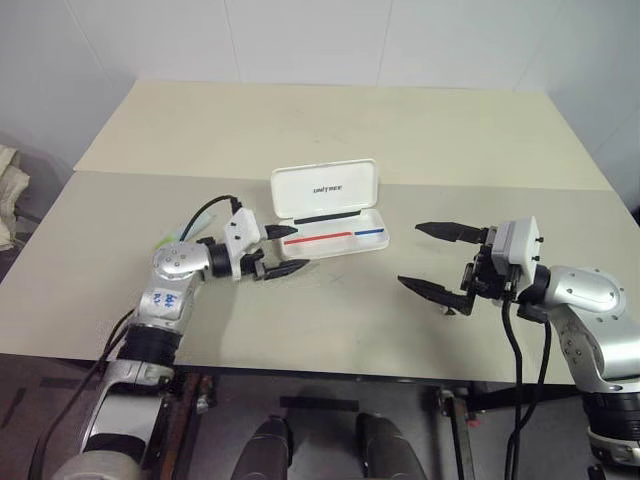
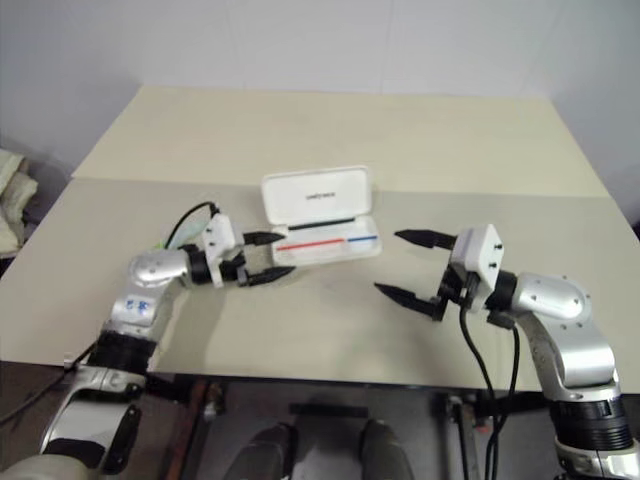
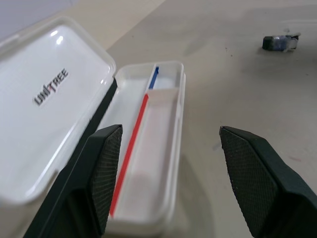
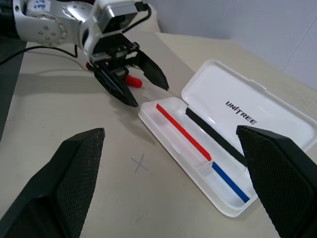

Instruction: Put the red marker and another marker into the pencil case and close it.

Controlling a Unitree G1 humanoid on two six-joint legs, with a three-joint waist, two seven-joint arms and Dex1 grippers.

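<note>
Nearest the robot, the right tool [image 1: 437, 258] is held above the counter [image 1: 350, 330], its two black fingers spread wide with nothing between them. Across from it, the left tool [image 1: 283, 250] is seen with its fingers partly apart and empty, one tip at the near end of the pencil case [image 1: 335, 238]; whether it touches the tray wall cannot be told.

In the right wrist view, a small bright red end [image 4: 132, 81] is seen just behind the left tool; the rest of that object is hidden by the fingers, so it cannot be confirmed as the red marker. A pale green object [image 1: 171, 239] is partly covered by the left arm and cannot be made out clearly.

Further off, the pencil case lies open near the middle of the counter: white, flat, with rounded corners, its lid [image 3: 47, 96] raised and marked "UNITREE". A thin red strip [image 4: 182, 132] and a thin blue strip [image 4: 230, 184] lie in the tray, and a black band [image 4: 214, 136] runs along the hinge. No marker is seen inside.
</note>
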